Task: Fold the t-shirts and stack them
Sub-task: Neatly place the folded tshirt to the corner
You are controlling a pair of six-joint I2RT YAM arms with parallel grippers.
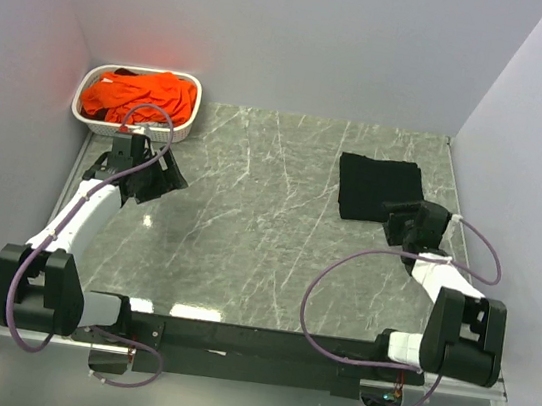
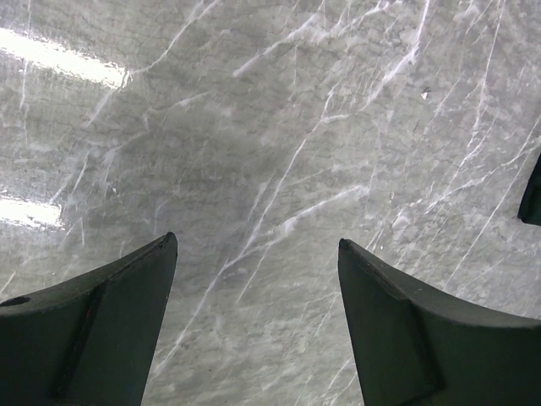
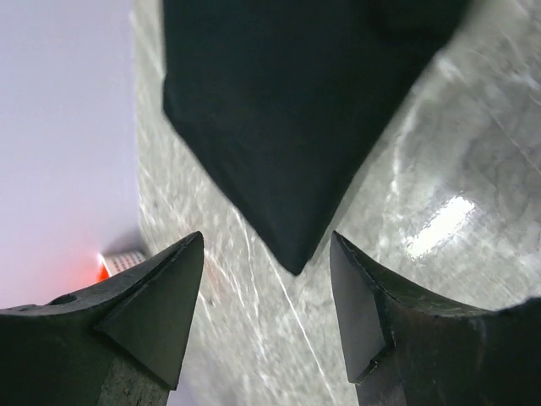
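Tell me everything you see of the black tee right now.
The black tee is plain, matte, soft cloth, folded into a rough rectangle and lying flat on the marble table, at its far right. No tags or sleeves show. Its near right corner points into the gap of the open right gripper, which hovers over it; the gripper is not touching the cloth.

A basket (image 1: 81, 94) sits at the upper left of the frame, in the far corner of the table (image 1: 265, 248), with tees (image 1: 143, 94) heaped in it. A folded tee (image 1: 376, 186) lies flat on the table at upper right, well apart.
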